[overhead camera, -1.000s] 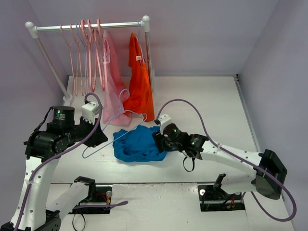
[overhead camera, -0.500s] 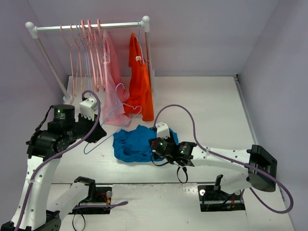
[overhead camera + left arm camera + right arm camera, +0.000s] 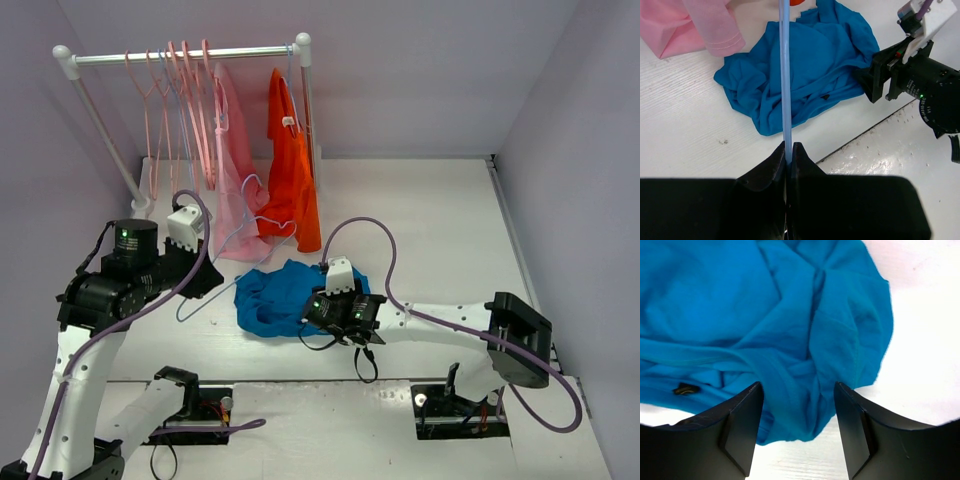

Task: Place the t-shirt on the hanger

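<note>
The bright blue t-shirt [image 3: 280,298] lies crumpled on the white table between the two arms. In the left wrist view the t-shirt [image 3: 810,60] lies beyond the thin pale blue hanger [image 3: 785,75]. My left gripper [image 3: 789,148] is shut on the hanger's bar. From above, the hanger [image 3: 232,283] slants up from the left gripper [image 3: 208,284] toward the hanging clothes. My right gripper [image 3: 797,390] is open low over the table, and a fold at the edge of the t-shirt [image 3: 740,305] lies between its jaws. Overhead, that gripper [image 3: 310,312] is at the shirt's near right edge.
A white clothes rail [image 3: 180,55] stands at the back left with several pink hangers [image 3: 165,100], a pale pink garment [image 3: 235,190] and an orange garment [image 3: 292,180]. The pink garment's hem [image 3: 685,25] hangs close to the hanger. Purple cables loop over both arms.
My right gripper has come down a little at the shirt's near right edge. The left gripper still holds the hanger's hook end toward the hanging clothes.
</note>
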`<action>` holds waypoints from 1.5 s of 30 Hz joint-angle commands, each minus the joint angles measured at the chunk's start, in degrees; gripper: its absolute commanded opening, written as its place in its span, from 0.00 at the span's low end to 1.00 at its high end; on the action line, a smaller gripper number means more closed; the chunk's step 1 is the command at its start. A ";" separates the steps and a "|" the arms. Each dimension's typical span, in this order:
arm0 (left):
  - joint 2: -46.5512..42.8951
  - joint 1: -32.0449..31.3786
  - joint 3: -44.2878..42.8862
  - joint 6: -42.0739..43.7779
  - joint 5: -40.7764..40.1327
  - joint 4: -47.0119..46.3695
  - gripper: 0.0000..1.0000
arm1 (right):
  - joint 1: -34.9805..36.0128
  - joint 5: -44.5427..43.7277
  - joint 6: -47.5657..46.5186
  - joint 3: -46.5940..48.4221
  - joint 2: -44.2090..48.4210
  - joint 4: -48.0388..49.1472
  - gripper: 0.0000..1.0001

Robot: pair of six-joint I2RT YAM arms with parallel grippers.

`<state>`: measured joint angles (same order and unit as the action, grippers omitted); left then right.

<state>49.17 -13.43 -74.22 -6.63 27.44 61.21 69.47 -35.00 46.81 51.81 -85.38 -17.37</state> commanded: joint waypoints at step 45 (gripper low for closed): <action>-1.77 -5.57 8.47 10.04 22.88 -11.41 0.00 | -28.74 25.33 -43.40 14.45 4.47 -2.44 0.00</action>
<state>45.43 -18.28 -64.82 1.53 48.42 53.72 41.18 -11.11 6.75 62.33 -81.43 -20.69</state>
